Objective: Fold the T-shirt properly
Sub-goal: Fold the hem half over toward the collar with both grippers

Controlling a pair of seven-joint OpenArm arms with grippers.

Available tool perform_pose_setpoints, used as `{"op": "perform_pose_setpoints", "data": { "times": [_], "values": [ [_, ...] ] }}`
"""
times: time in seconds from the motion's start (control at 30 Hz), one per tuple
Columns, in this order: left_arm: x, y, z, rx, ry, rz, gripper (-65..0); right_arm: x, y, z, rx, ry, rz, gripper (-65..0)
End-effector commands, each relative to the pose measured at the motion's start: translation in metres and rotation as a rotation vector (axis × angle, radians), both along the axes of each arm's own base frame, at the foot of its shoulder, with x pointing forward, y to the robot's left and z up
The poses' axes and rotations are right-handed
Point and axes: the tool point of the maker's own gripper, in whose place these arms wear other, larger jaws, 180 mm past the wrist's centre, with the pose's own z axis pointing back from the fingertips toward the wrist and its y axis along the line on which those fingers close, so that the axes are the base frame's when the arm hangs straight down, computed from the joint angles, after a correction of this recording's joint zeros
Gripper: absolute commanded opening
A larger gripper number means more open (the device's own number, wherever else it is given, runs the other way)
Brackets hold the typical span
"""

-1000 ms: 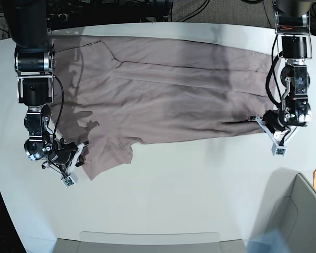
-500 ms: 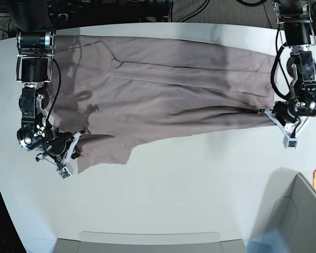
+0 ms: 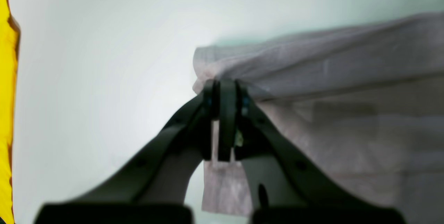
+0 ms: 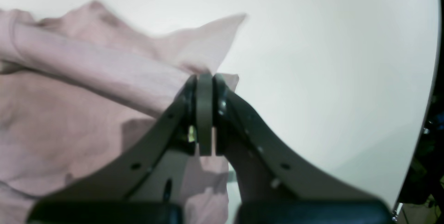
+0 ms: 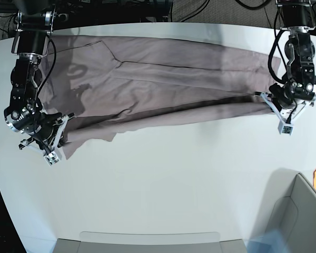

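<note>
The T-shirt [image 5: 163, 84] lies spread lengthwise across the far half of the white bench [image 5: 174, 184], running from about 9 o'clock to 3 o'clock in the base view, with its near long edge raised off the surface. The left gripper [image 5: 276, 105], at 3 o'clock in that view, has its fingers [image 3: 227, 113] pressed together on the hem corner, a small flap of cloth hanging below them in the left wrist view. The right gripper [image 5: 55, 139], at 9 o'clock, has its fingers [image 4: 204, 113] clamped on the other end of that edge, with a loose point of fabric sticking up past them in the right wrist view. Between the two grips the edge hangs fairly taut, sagging a little toward the right gripper's side

As for progress, this looks like the first lengthwise fold under way: the near edge is gripped and lifted but not yet laid over the far part. Judging from that, setting it down, smoothing, and any crosswise folds all remain
</note>
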Motion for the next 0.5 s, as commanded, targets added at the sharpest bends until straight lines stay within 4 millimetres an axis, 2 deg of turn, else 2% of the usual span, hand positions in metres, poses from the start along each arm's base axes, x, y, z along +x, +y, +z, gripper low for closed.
{"op": "perform_pose_setpoints", "data": {
  "times": [0.0,0.13,0.27,0.37,0.47],
  "values": [
    [0.004,0.013,0.014,0.031,-0.041,0.019,-65.0,0.001,-0.005,0.015,-0.01,-0.045,-0.003,-65.0],
    [-0.007,0.027,0.014,0.036,-0.038,0.063,-65.0,-0.019,-0.001,0.013,-0.025,-0.048,0.012,-65.0],
    [-0.014,0.021,0.02,0.05,-0.052,0.036,-65.0,-0.04,0.007,0.01,-0.041,-0.043,0.04,-65.0],
    [-0.019,0.018,0.02,0.054,-0.046,0.027,-65.0,-0.055,0.003,0.017,-0.056,-0.041,0.024,-65.0],
    [-0.025,0.018,0.017,0.054,-0.032,0.026,-65.0,-0.074,0.005,0.022,0.0,-0.027,0.012,-65.0]
  ]
}}
